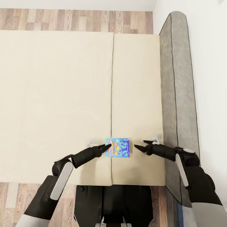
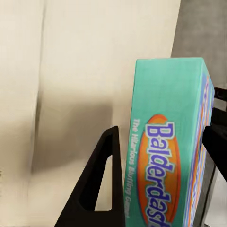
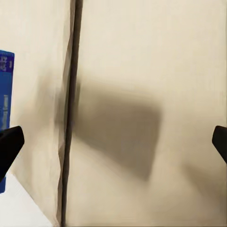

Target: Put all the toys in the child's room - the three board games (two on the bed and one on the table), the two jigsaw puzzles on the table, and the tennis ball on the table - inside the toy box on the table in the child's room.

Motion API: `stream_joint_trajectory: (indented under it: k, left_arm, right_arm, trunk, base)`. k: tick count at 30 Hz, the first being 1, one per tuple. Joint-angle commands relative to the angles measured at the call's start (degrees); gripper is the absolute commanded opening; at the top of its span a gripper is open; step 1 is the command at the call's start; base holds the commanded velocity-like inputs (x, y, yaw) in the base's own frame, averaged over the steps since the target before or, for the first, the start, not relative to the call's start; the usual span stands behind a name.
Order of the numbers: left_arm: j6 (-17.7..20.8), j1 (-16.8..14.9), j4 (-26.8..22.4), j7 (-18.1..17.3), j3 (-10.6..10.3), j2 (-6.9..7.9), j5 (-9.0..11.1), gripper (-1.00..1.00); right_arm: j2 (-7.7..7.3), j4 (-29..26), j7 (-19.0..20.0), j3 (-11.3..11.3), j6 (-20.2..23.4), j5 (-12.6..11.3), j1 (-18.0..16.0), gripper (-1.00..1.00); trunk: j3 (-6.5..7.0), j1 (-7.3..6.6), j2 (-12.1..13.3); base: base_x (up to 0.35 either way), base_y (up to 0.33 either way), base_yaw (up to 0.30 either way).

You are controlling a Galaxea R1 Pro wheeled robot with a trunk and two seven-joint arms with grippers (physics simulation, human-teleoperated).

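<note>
Board game (image 1: 118, 147), small blue box, above bed (image 1: 56, 94) near front edge, held in left gripper (image 1: 107, 147) by short end. Right gripper (image 1: 138, 147) spread, empty, just beside. Likely light, stiff cardboard; edge grip suits.

Board game (image 1: 118, 147) above bed (image 1: 63, 94), between pincers.

A wide beige mattress (image 1: 63, 104), split by a dark seam, is seen spread across the low bed (image 1: 164, 176), a grey padded headboard (image 1: 178, 94) is set against the white wall (image 1: 208, 63), and wood-plank floor (image 1: 75, 19) is shown beyond the far edge.
</note>
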Motion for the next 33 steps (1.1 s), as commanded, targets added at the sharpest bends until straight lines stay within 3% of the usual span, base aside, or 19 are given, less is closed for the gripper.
stream_joint_trajectory:
  k: [1,7,14,20,33]
  left_arm:
    - [0.98,1.12,-1.87,0.40,0.40,0.13,0.51,-1.00]
    - [2.56,4.97,-6.75,1.37,1.75,0.36,0.62,-1.00]
    - [2.83,7.84,-8.35,1.99,2.63,0.50,0.48,-1.00]
    - [2.64,9.95,-8.86,3.25,5.33,0.64,0.46,-1.00]
    - [2.87,12.85,-9.08,4.60,8.54,0.83,0.40,-1.00]
  right_arm:
    - [-0.08,-1.27,0.24,-0.99,1.14,0.01,0.83,1.00]
    - [-0.24,-5.38,0.22,-3.79,3.09,0.03,6.45,1.00]
    - [-0.34,-9.37,0.61,-4.72,4.31,-0.05,10.09,1.00]
    - [-0.10,-10.77,1.07,-4.82,5.07,-0.10,11.35,1.00]
    - [0.18,-11.37,1.29,-4.32,5.39,-0.01,11.89,1.00]
  trunk:
    - [-0.03,0.02,-0.05]
    - [-0.03,0.02,-0.05]
    - [-0.03,0.02,-0.05]
    - [-0.03,0.02,-0.05]
    - [-0.03,0.02,-0.05]
  base:
    - [0.000,0.000,0.000]
    - [0.000,0.000,0.000]
    - [0.000,0.000,0.000]
    - [0.000,0.000,0.000]
    - [0.000,0.000,0.000]
